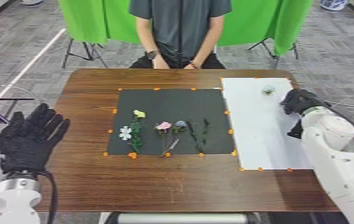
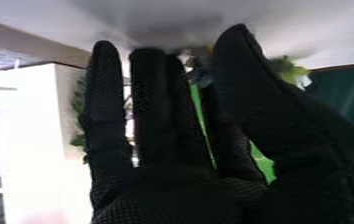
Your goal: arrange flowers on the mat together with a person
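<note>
1. Near side: bare strip of table (image 1: 156,185).
2. Left hand (image 1: 33,140) off to the left, released, fingers spread straight, grasping nothing.
3. White sheet (image 1: 255,125) on the right, beside the dark mat (image 1: 165,99).
4. On the mat, side by side: white flower (image 1: 125,132), pink flower (image 1: 164,125), bluish flower (image 1: 180,124), leafy sprigs (image 1: 205,132). Likely very light; stems thin and springy, apt to roll or slip in gloves. Pinch mid-stem, off the petals.
5. Yellow flower (image 1: 139,114) heads a leafy green stem, bulkier; leaves may snag its neighbours. Hold low, where foliage thins.
6. Right hand (image 1: 304,101) at the sheet's right edge. Wrist view: fingers long and straight, so released, by my reading; leaves (image 2: 77,115) and a pale yellow bloom (image 2: 291,72) beside it.
7. Farthest, pale flower (image 1: 268,90) on the sheet's far part, near that hand. Head looks soft, easily crushed; take it just under the bloom, light squeeze
</note>
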You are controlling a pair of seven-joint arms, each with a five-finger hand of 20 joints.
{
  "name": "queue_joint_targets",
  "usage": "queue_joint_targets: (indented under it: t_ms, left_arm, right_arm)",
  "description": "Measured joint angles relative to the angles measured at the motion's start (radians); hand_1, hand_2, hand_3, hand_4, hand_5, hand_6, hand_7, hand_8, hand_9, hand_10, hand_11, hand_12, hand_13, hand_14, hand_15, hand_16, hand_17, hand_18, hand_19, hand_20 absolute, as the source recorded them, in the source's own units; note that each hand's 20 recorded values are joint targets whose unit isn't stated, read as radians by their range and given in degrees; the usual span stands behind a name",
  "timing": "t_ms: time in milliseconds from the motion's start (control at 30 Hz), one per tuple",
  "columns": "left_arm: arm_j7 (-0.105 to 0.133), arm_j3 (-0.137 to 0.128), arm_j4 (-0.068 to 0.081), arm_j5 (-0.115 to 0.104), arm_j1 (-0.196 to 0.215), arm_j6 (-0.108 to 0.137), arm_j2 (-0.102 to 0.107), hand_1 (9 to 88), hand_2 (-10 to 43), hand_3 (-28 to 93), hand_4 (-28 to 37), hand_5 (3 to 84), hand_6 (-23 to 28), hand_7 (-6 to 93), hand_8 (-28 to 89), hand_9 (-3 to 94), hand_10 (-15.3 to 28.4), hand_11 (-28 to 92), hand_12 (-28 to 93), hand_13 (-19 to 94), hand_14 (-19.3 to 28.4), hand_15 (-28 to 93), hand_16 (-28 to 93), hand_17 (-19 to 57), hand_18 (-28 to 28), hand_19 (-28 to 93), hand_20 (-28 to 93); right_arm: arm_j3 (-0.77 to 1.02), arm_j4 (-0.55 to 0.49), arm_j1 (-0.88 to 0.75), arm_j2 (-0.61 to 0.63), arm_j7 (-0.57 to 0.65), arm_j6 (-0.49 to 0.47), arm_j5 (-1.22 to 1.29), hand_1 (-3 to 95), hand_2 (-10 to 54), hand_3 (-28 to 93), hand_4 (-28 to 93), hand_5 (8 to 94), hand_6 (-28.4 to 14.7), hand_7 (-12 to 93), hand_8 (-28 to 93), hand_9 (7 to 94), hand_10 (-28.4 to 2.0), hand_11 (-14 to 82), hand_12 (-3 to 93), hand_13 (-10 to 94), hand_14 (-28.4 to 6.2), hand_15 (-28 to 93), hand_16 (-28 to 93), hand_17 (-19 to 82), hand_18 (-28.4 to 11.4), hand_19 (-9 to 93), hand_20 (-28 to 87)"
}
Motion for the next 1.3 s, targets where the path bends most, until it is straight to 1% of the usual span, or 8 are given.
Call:
queue_joint_targets:
  t_ms: [167,333,567,633,967,1067,1200,1300]
  left_arm:
    - [-0.005,0.003,0.001,0.002,-0.004,-0.010,0.000,31.5,10.9,73,-26.7,56.3,8.5,23.3,-8,54.3,15.8,27,20,45,18.2,49,1,0.5,18.8,41,27]
    - [-0.008,0.004,0.002,0.002,-0.004,-0.011,-0.001,31.4,10.7,72,-26.7,55.9,8.5,22.4,-8,53.8,15.8,26,20,46,17.9,46,1,0.7,18.7,40,26]
    - [-0.075,-0.003,0.016,0.014,-0.009,-0.065,-0.010,29.2,10.9,72,-28.1,55.3,8.7,19.7,-7,53.1,15.9,23,19,46,18.1,40,1,1.7,17.7,37,23]
    - [-0.078,-0.004,0.017,0.013,-0.008,-0.069,-0.011,29.2,10.9,72,-28.2,55.3,8.6,19.6,-7,53.1,15.9,23,19,46,18.1,40,1,1.7,17.7,37,23]
    - [-0.091,0.008,0.034,0.008,-0.032,-0.067,-0.010,25.2,15.0,70,-28.3,54.9,9.0,19.8,-6,52.3,16.5,24,20,45,18.8,41,2,0.5,18.1,38,23]
    - [-0.092,0.023,0.034,0.002,-0.043,-0.053,-0.010,26.0,15.1,70,-28.3,56.0,9.3,20.7,-6,53.3,16.5,25,20,45,18.6,43,2,0.5,18.1,39,24]
    - [-0.055,0.056,0.030,-0.017,-0.055,0.030,-0.003,26.9,14.8,71,-28.3,56.4,9.2,21.4,-7,53.7,16.4,25,20,46,18.4,43,2,0.5,18.1,40,24]
    - [-0.039,0.058,0.030,-0.029,-0.055,0.052,-0.002,27.8,14.5,71,-28.3,56.4,9.1,21.8,-7,53.7,16.3,26,20,45,18.3,44,2,0.5,18.1,40,24]
  right_arm:
    - [0.008,-0.015,-0.004,0.000,0.001,-0.007,0.017,62.4,-2.8,56,-28,61.8,0.2,44,-4,74.2,-10.2,16.7,41.8,65,-7.4,48,33,34,-17.7,77,29]
    - [-0.002,-0.037,-0.029,0.002,-0.011,0.027,0.018,75.1,4.0,30,-24,62.6,0.7,40,6,73.6,-9.7,17.8,42.4,64,-6.9,50,28,32,-14.6,73,37]
    - [-0.067,-0.162,-0.159,0.055,-0.005,0.258,0.127,69.3,2.1,44,-28,62.4,0.3,43,4,75.2,-9.5,15.9,43.4,66,-6.7,49,32,34,-15.7,74,38]
    - [-0.087,-0.224,-0.192,0.067,-0.004,0.299,0.180,67.3,1.5,48,-28,62.4,0.1,44,3,75.4,-9.7,15.8,43.4,66,-6.7,49,33,34,-16.1,75,37]
    - [-0.273,-0.377,-0.062,0.018,-0.160,0.197,0.066,63.5,-0.8,54,-28,64.6,-0.2,43,-2,75.7,-10.3,14.8,40.3,65,-6.8,46,34,34,-16.9,76,35]
    - [-0.319,-0.365,-0.013,-0.032,-0.169,0.203,-0.002,63.2,-1.5,55,-28,65.5,-0.3,42,-3,76.1,-10.3,14.0,40.2,65,-6.7,46,34,34,-17.0,76,35]
    - [-0.372,-0.337,0.022,-0.074,-0.181,0.192,-0.020,62.6,-2.0,57,-28,65.9,-0.2,41,-3,76.5,-10.3,13.0,40.2,65,-6.4,45,35,34,-17.2,76,35]
    - [-0.403,-0.322,0.024,-0.078,-0.192,0.166,-0.025,61.6,-2.2,58,-28,66.2,-0.2,41,-3,76.4,-10.3,12.7,40.2,65,-6.5,44,35,34,-17.4,76,34]
